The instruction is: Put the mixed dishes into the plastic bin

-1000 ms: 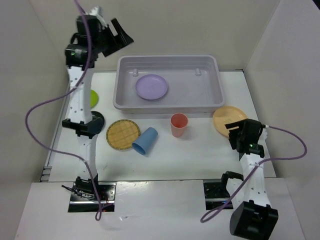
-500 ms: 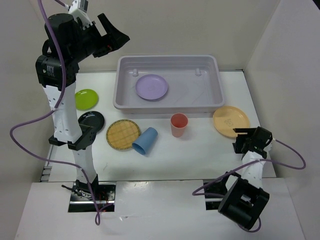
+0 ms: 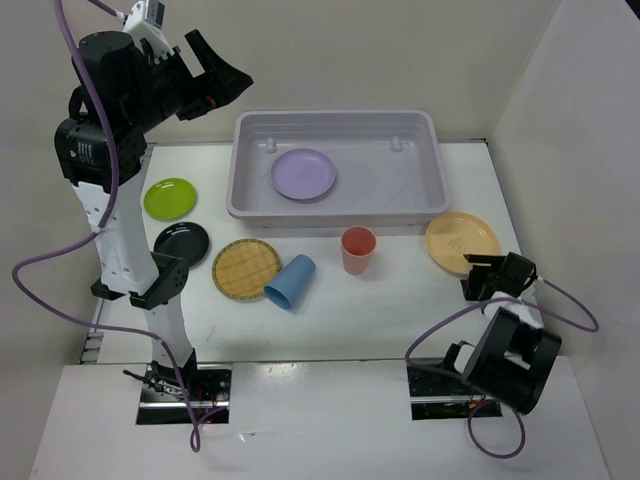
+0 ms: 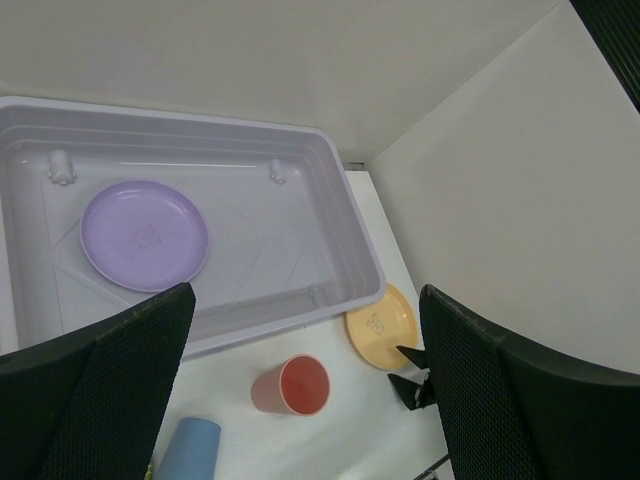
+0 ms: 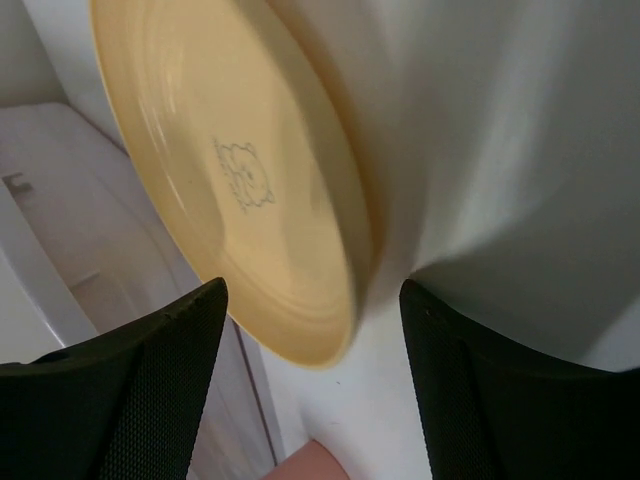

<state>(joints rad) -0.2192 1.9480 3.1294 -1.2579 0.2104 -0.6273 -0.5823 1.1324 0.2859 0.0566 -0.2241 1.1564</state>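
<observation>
The plastic bin (image 3: 331, 212) stands at the back with the lavender plate (image 3: 303, 173) inside it. On the table in front lie the lime green plate (image 3: 169, 197), black plate (image 3: 181, 242), woven tan plate (image 3: 246, 268), blue cup (image 3: 290, 281) on its side, upright salmon-red cup (image 3: 357, 249) and orange-yellow plate (image 3: 461, 241). My left gripper (image 3: 225, 80) is open and empty, high up left of the bin. My right gripper (image 3: 480, 278) is open and low at the orange-yellow plate's near edge. In the right wrist view the plate (image 5: 230, 170) lies just ahead of the open fingers (image 5: 150, 380).
The left wrist view looks down on the bin (image 4: 350, 250), lavender plate (image 4: 144, 234), salmon-red cup (image 4: 302, 385) and orange-yellow plate (image 4: 381, 324). White walls close in the table at the back and both sides. The right arm's cable (image 3: 440, 330) loops near the front edge.
The left arm has swung up and to the left, uncovering the lime green and black plates. The right arm has folded down, bringing its gripper low by the orange-yellow plate's near edge.
</observation>
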